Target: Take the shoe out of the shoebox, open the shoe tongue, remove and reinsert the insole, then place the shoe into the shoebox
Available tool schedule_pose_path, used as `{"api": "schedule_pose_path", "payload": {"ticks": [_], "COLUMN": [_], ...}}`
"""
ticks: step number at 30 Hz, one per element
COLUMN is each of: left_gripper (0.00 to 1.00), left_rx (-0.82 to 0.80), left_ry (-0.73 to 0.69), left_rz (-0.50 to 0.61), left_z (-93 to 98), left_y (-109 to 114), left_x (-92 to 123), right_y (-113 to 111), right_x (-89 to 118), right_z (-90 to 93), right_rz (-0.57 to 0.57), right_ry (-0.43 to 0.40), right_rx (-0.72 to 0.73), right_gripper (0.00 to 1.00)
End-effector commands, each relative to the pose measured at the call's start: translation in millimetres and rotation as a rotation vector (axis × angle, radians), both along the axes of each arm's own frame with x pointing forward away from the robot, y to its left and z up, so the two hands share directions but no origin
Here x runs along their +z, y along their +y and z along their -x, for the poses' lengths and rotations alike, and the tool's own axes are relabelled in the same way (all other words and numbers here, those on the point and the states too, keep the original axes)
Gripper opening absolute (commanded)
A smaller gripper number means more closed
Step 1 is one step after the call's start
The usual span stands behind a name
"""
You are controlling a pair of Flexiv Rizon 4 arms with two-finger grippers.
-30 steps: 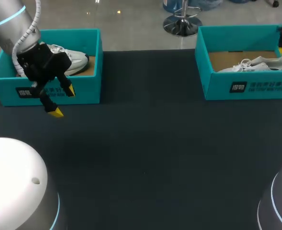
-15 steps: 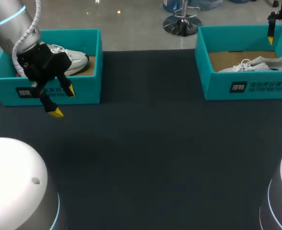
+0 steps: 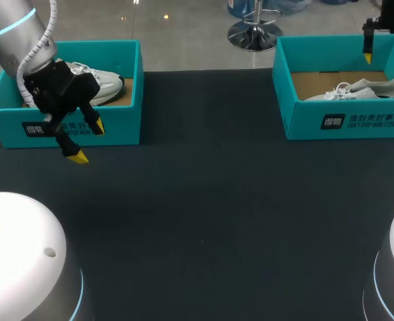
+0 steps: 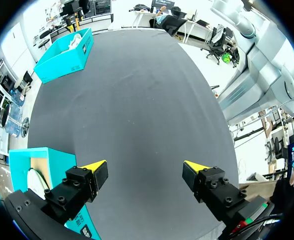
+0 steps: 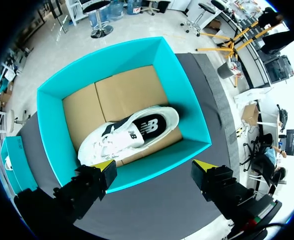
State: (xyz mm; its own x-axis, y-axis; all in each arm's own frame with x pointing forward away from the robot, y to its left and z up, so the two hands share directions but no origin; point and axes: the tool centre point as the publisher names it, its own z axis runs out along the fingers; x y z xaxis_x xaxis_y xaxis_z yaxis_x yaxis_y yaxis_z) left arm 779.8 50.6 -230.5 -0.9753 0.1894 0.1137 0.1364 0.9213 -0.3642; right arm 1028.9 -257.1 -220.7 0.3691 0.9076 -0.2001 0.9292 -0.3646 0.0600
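Observation:
A white shoe lies in the right teal shoebox, its opening facing up and the dark insole showing. My right gripper hangs open and empty above this box's wall, with the shoe ahead of its fingers. In the head view the same shoe and shoebox are at the right, and one yellow fingertip shows over the far wall. Another white shoe sits in the left shoebox. My left gripper stands open and empty just in front of that box.
The dark table stretches between the two boxes and toward the front edge. In the left wrist view the left box's corner lies beside one finger, and the right shoebox is far ahead across the table.
My right gripper has moved left over the right shoebox, from the view's edge to above its far wall. The left arm and both shoes have stayed still.

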Motion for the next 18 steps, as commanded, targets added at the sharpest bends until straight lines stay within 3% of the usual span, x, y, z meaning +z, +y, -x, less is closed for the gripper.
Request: {"api": "schedule_pose_path", "payload": {"ticks": [1, 10, 15, 18], "left_gripper": [1.00, 1.00, 1.00, 1.00], "left_rx": [0.000, -0.004, 0.002, 0.014], "left_ry": [0.000, -0.025, -0.158, -0.221], "left_rz": [-0.003, 0.006, 0.009, -0.025], "left_z": [0.1, -2.8, -31.4, -50.7], "left_y": [0.1, 4.1, 27.5, 38.1], "left_x": [0.2, 4.6, 35.5, 43.4], "right_y": [0.0, 0.0, 0.0, 0.0], "right_x": [-0.4, -0.4, -0.4, -0.4], "right_z": [2.9, 2.9, 2.9, 2.9], "right_rz": [0.003, 0.003, 0.003, 0.003], "right_ry": [-0.013, -0.013, -0.013, -0.013], "right_rx": [0.002, 0.002, 0.002, 0.002], "right_gripper": [1.00, 1.00, 1.00, 1.00]}}
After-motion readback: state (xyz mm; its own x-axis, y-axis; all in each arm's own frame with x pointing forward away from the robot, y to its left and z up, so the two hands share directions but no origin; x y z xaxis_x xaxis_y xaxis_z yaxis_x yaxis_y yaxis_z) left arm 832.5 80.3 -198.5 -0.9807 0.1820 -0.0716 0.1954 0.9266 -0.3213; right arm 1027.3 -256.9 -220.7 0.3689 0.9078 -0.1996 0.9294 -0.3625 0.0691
